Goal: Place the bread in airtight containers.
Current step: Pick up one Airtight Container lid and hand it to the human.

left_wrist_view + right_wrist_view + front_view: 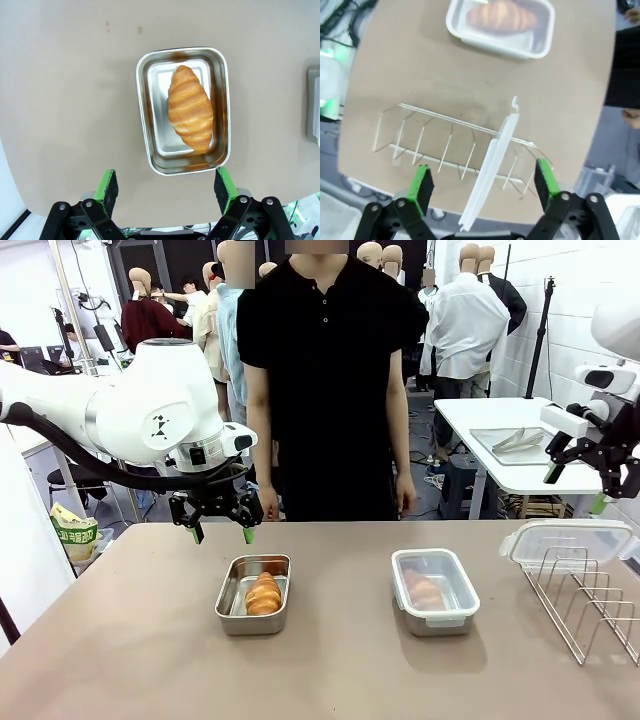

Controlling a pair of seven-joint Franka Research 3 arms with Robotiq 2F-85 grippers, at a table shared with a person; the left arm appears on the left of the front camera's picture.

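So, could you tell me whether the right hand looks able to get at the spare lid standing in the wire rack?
Probably yes. The right hand is open above the lid, which stands on edge in the rack, its top edge free between the fingers.

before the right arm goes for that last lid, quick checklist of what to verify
1. Open container holds a croissant lying inside the rim: ok.
2. Lidded container already closed over its croissant: ok.
3. Spare lid standing in the wire rack: ok.
4. Right gripper open, fingers either side of the lid: ok.
5. Left gripper open and above the table behind the open container, not over it: ok.
6. Person's hands at their sides, off the table: ok.
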